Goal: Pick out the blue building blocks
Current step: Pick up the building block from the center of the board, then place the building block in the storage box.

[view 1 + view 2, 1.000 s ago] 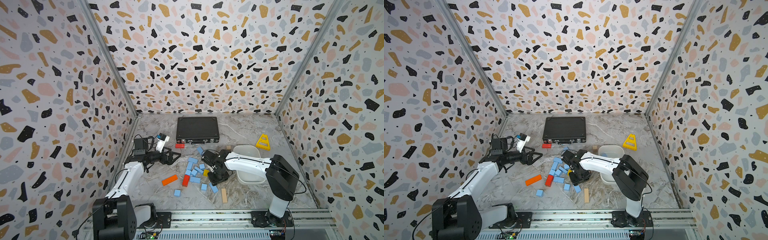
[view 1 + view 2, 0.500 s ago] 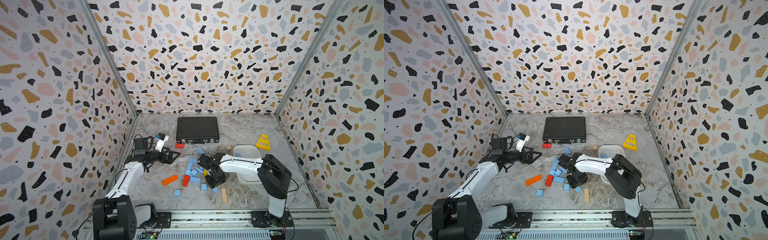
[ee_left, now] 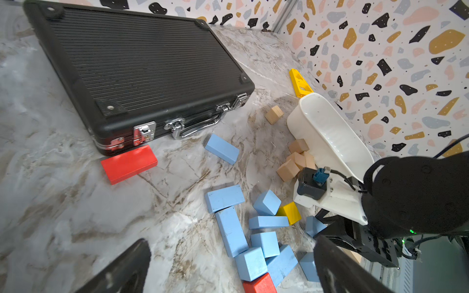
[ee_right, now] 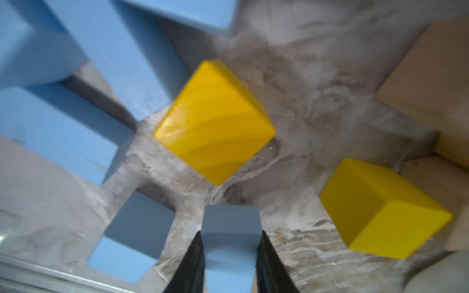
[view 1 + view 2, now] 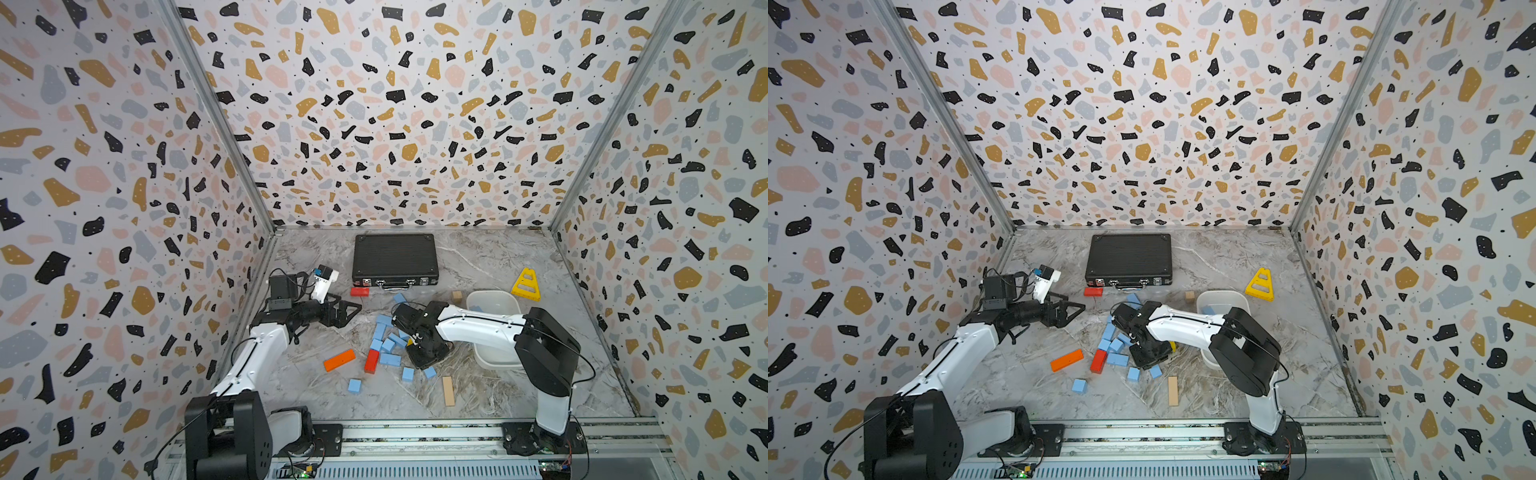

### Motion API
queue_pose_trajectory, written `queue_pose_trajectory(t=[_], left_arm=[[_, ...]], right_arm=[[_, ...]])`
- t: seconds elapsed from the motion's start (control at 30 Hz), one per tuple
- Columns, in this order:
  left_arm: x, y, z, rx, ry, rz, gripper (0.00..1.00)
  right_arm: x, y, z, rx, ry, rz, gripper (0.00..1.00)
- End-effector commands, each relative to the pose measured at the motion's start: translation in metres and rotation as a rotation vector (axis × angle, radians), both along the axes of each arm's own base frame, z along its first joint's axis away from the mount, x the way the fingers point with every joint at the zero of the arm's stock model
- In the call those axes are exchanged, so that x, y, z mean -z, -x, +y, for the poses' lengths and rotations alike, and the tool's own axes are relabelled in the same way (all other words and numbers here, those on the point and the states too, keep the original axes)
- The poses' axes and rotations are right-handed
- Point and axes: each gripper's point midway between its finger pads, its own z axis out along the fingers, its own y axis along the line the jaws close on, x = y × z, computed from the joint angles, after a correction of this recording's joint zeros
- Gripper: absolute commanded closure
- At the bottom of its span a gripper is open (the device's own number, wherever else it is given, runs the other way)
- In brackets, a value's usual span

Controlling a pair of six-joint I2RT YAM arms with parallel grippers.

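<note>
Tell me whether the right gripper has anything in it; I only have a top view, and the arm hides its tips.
Observer: Yes. Its wrist view shows the right gripper closed on a small blue block, gripped from both sides.
Operator: Any other colour close by?
Observer: A yellow cube sits just beyond the held block, not touching it.
Operator: Anything hidden under the arm?
Observer: The left wrist view shows several wooden blocks bunched against the white tub.
</note>
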Motion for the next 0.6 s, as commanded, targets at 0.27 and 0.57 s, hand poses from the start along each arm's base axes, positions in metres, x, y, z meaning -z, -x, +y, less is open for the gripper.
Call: queue_pose_trajectory(t=[0.27,0.57], left_arm=[[0.011,0.032,-0.066,0.251,0.002,0.023,0.0],[0.01,0.028,-0.06,0.228,-0.06,-0.023,0.0]], right_arm=[[-0.086,-0.072,-0.125,0.153,0.005,-0.055,0.72],[-0.079,-0.127,-0.22,0.267,0.099,-0.066,0.72]])
